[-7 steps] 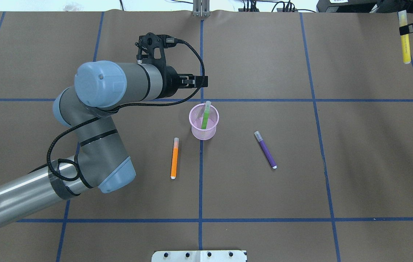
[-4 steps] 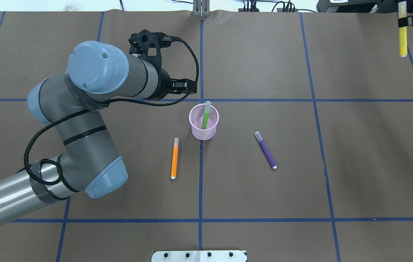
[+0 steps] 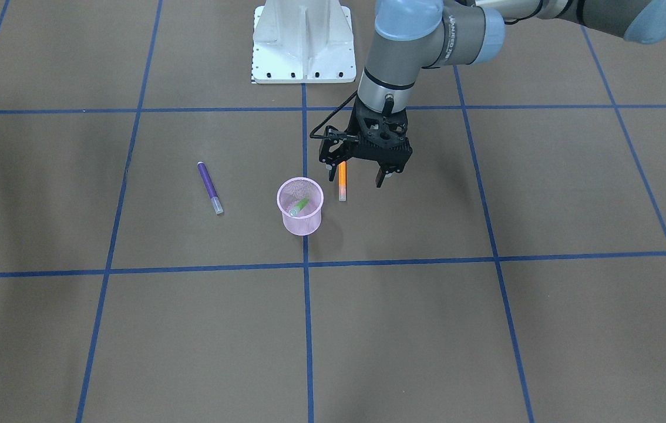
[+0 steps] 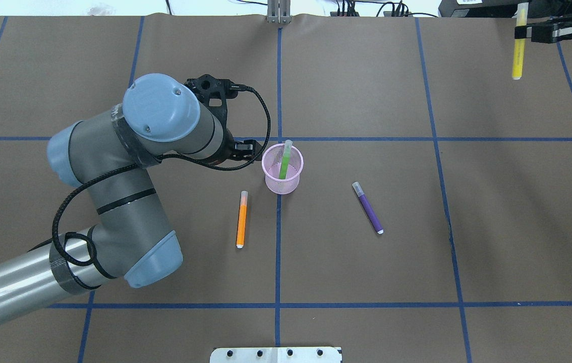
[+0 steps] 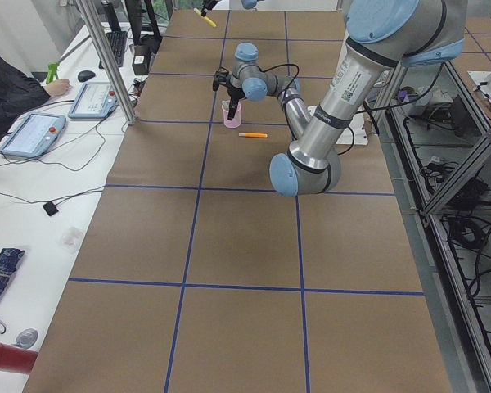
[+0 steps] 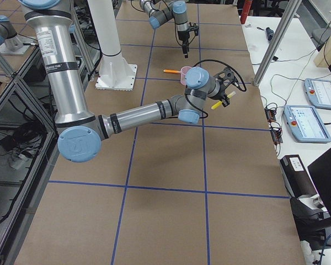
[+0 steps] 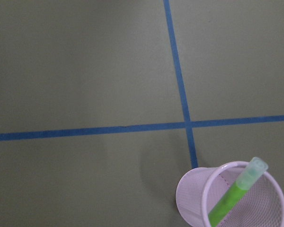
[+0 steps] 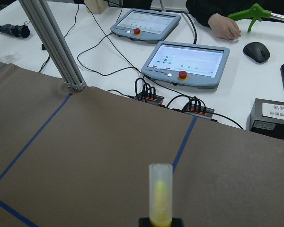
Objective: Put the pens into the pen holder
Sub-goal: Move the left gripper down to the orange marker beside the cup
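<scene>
Left pincer (image 3: pixel 355 176): mine, fingers spread wide and empty, pointing down at the table. Over the last second it has swung from the far side of the pen holder (image 4: pixel 282 187) round to just beside the holder's rim, on my left of it.

Pen holder: upright and unmoved through that swing.

Green pen (image 4: pixel 284 164): already inside the holder, leaning on the rim with its pale cap end up, as it was.

Orange pen (image 4: pixel 241 219): flat on the table, near the holder on my left and towards my base. It is untouched, and my open pincer now hangs close to its capped end.

Purple pen (image 4: pixel 368 209): flat on the holder's other side, well apart, not shifted.

Right pincer (image 4: pixel 523 33): clamped on a yellow pen (image 4: pixel 517 60) held aloft and hanging down, far out from the holder. It has drifted some way nearer the holder.

Meaning: one pen is home. I judge the swing sets me up to drop onto the orange one next.
</scene>
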`<state>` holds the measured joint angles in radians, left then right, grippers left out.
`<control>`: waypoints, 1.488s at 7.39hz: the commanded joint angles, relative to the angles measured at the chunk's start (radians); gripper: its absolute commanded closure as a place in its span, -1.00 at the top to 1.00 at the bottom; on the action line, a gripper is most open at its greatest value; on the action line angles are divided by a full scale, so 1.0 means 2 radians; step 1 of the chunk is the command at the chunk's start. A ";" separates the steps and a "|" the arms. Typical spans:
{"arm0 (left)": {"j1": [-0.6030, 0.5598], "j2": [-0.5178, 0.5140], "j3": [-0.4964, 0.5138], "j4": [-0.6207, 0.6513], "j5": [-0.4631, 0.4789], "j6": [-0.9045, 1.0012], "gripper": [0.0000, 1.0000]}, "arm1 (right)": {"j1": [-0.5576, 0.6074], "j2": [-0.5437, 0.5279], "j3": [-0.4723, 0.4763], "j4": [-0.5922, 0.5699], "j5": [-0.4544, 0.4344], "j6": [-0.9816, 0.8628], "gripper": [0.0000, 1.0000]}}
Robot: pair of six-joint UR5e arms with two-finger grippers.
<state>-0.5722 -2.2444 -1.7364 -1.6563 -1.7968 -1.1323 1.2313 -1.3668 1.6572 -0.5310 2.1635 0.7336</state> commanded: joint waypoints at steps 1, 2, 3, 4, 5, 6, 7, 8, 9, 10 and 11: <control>0.023 0.000 0.027 0.007 -0.001 0.000 0.84 | -0.033 0.000 0.004 0.022 -0.034 0.026 -1.00; 0.031 0.000 0.035 0.006 -0.001 0.000 0.82 | -0.037 0.000 0.004 0.022 -0.039 0.026 -1.00; 0.038 0.000 0.040 0.007 -0.001 0.001 0.75 | -0.042 0.000 0.009 0.022 -0.041 0.026 -1.00; 0.043 0.000 0.047 0.006 -0.001 0.000 0.67 | -0.044 0.000 0.009 0.022 -0.042 0.026 -1.00; 0.046 -0.001 0.054 0.004 -0.001 0.000 0.61 | -0.045 0.001 0.010 0.022 -0.042 0.026 -1.00; 0.051 -0.001 0.060 0.002 -0.001 0.000 0.59 | -0.050 0.001 0.012 0.022 -0.043 0.026 -1.00; 0.059 -0.001 0.066 0.001 -0.001 -0.001 0.58 | -0.050 0.001 0.012 0.022 -0.043 0.026 -1.00; 0.059 -0.001 0.067 0.001 -0.001 -0.001 0.50 | -0.050 0.001 0.013 0.022 -0.043 0.026 -1.00; 0.061 -0.002 0.070 0.000 -0.001 -0.001 0.49 | -0.050 0.000 0.012 0.022 -0.042 0.026 -1.00; 0.063 -0.004 0.074 0.000 -0.001 -0.001 0.49 | -0.050 0.000 0.011 0.022 -0.042 0.025 -1.00; 0.067 -0.005 0.077 0.000 0.000 -0.001 0.48 | -0.050 0.000 0.011 0.022 -0.043 0.026 -1.00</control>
<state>-0.4468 -2.2520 -1.5905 -1.6562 -1.7975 -1.1340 1.1306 -1.3666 1.6805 -0.4878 2.0780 0.7848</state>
